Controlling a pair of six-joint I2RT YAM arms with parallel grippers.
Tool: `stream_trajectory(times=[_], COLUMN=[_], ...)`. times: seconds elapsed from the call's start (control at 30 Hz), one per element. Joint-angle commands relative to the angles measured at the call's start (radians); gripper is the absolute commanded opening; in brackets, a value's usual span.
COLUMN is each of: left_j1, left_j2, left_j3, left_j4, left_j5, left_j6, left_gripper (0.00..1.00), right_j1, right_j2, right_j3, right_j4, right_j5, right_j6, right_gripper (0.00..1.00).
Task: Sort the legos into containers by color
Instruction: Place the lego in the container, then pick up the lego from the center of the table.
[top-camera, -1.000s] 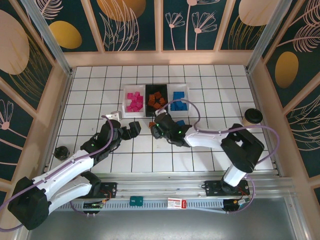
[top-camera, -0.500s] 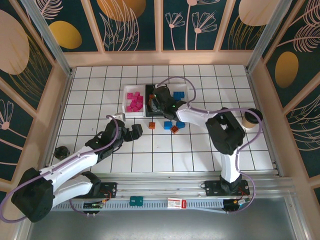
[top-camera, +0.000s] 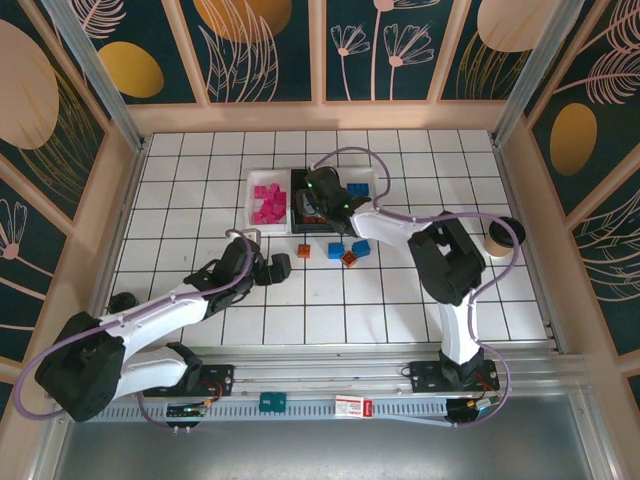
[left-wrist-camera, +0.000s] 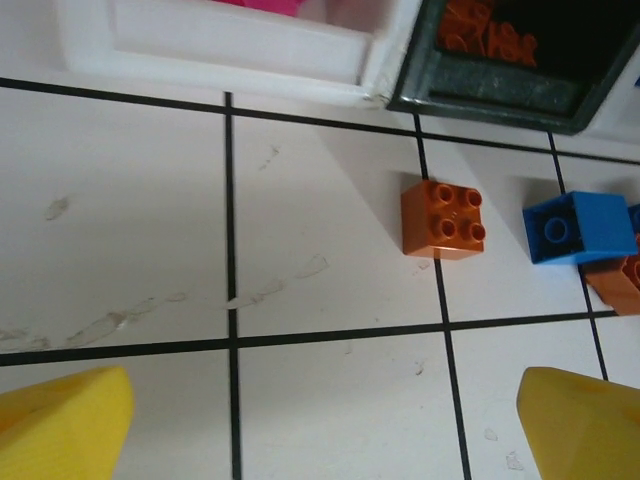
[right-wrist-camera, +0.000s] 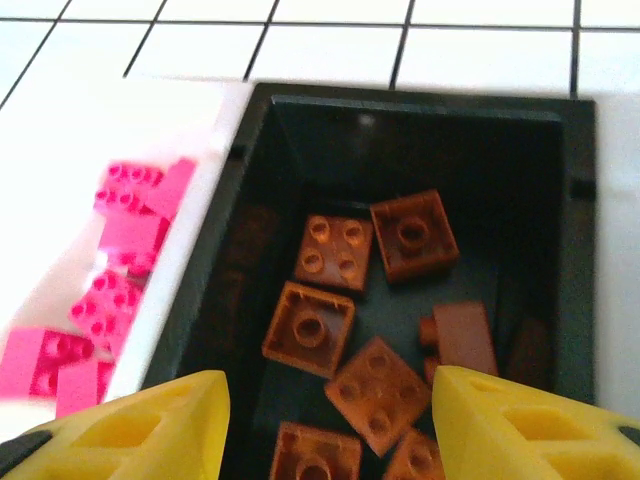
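A white tiled tabletop (top-camera: 420, 300) with black grid lines carries three small rectangular open-topped plastic bins in a row near the middle of its far edge: a white bin (top-camera: 252, 205) of magenta-pink plastic bricks (top-camera: 268, 203), a black bin (top-camera: 297, 205) of orange-brown plastic bricks (right-wrist-camera: 310, 328), and a second white bin (top-camera: 368, 178) partly covered by the right arm (top-camera: 400, 228). Just on the near side of the bins, four loose bricks lie on the tabletop: a square orange four-stud brick (top-camera: 304, 251), a blue brick (top-camera: 336, 250), another orange brick (top-camera: 349, 258) and a second blue brick (top-camera: 361, 247). The left arm (top-camera: 160, 315) reaches from the near left corner toward them. The left jaws are spread wide, their yellow fingertips (left-wrist-camera: 60, 420) low at either side of the left wrist view. The square orange brick (left-wrist-camera: 443, 219) lies ahead of them, apart from both and closer to the line of the right-hand finger, with the blue brick (left-wrist-camera: 578, 228) just beside it. The right jaws hang over the black bin (right-wrist-camera: 420, 105), parted and gripping nothing, yellow fingertips (right-wrist-camera: 130, 425) apart. The orange-brown bricks lie on the bin floor between and beyond them. The magenta-pink bricks (right-wrist-camera: 110, 290) sit past the left fingertip, in the neighbouring bin.
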Motion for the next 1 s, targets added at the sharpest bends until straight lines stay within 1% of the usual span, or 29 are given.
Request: stream_trajectory(times=[0.0, 0.13, 0.23, 0.33, 0.47, 0.67, 0.77, 0.8, 0.97], left_j1=[-0.056, -0.097, -0.121, -0.127, -0.130, -0.129, -0.129, -0.129, -0.129], left_j2=[0.074, 0.219, 0.326, 0.418, 0.501, 0.609, 0.652, 0.658, 0.633], left_j3=[0.082, 0.151, 0.210, 0.266, 0.328, 0.403, 0.441, 0.444, 0.417], left_j4=[0.034, 0.060, 0.064, 0.072, 0.077, 0.068, 0.049, 0.046, 0.049], left_j5=[-0.029, -0.040, -0.078, -0.107, -0.149, -0.197, -0.199, -0.195, -0.186], left_j6=[0.041, 0.051, 0.064, 0.075, 0.089, 0.120, 0.122, 0.121, 0.100], left_gripper=[0.97, 0.93, 0.88, 0.82, 0.74, 0.59, 0.48, 0.44, 0.32], right_j1=[0.004, 0.004, 0.004, 0.004, 0.002, 0.002, 0.003, 0.003, 0.002], right_j2=[-0.148, -0.283, -0.387, -0.488, -0.632, -0.770, -0.814, -0.825, -0.858], right_j3=[-0.131, -0.318, -0.441, -0.535, -0.639, -0.718, -0.736, -0.739, -0.754], right_j4=[0.094, 0.157, 0.185, 0.182, 0.183, 0.158, 0.143, 0.139, 0.129], right_j5=[-0.006, -0.015, -0.013, 0.004, 0.018, 0.026, 0.039, 0.045, 0.056], right_j6=[0.033, 0.073, 0.096, 0.113, 0.140, 0.163, 0.164, 0.164, 0.165], right_gripper=[0.57, 0.58, 0.58, 0.58, 0.58, 0.58, 0.58, 0.59, 0.59])
